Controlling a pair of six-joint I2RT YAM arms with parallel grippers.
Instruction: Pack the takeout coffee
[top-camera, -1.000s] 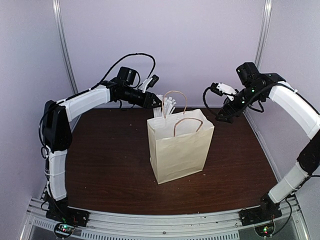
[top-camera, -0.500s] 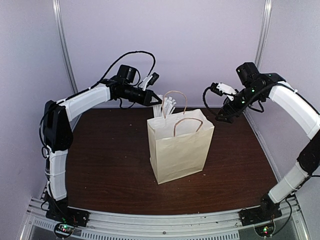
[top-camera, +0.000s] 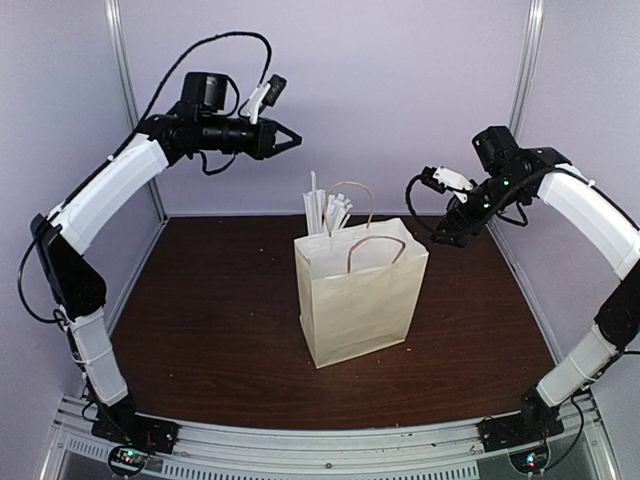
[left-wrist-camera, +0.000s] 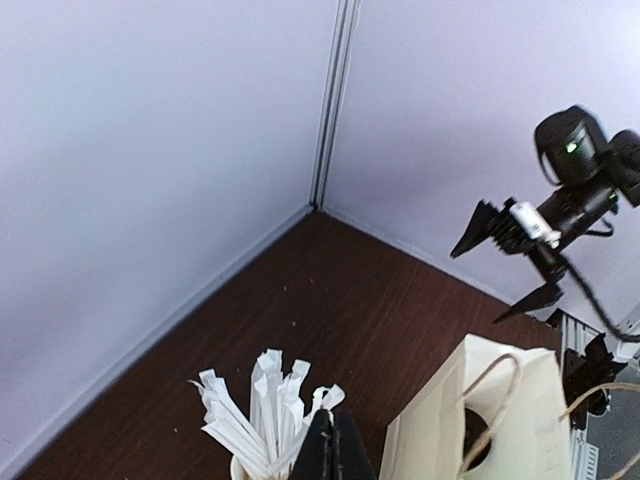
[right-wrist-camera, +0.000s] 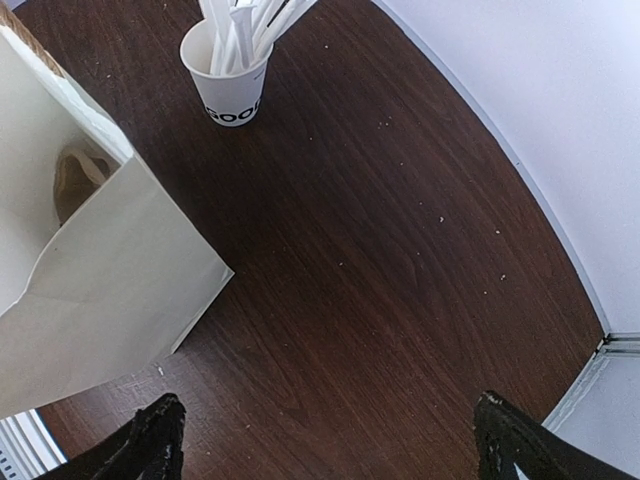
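Note:
The black lid of the white coffee cup is visible inside the paper bag in the left wrist view. A cream paper bag (top-camera: 360, 295) with twine handles stands upright mid-table, and its inside is mostly hidden. It also shows in the left wrist view (left-wrist-camera: 470, 420) and the right wrist view (right-wrist-camera: 90, 280). My left gripper (top-camera: 292, 141) is raised high above and left of the bag. Its jaws are pressed together in the left wrist view (left-wrist-camera: 335, 445), with nothing seen between them. My right gripper (top-camera: 445, 225) hovers right of the bag's top, wide open and empty (right-wrist-camera: 335, 445).
A white cup of wrapped white sticks (top-camera: 325, 212) stands just behind the bag and shows in both wrist views (left-wrist-camera: 260, 410) (right-wrist-camera: 228, 75). The enclosure walls are close at the back and both sides. Bare brown table (right-wrist-camera: 400, 250) lies under the right gripper.
My left arm has lifted up and back to the left, away from the sticks cup. One stick now stands taller than before. The right arm has not moved.

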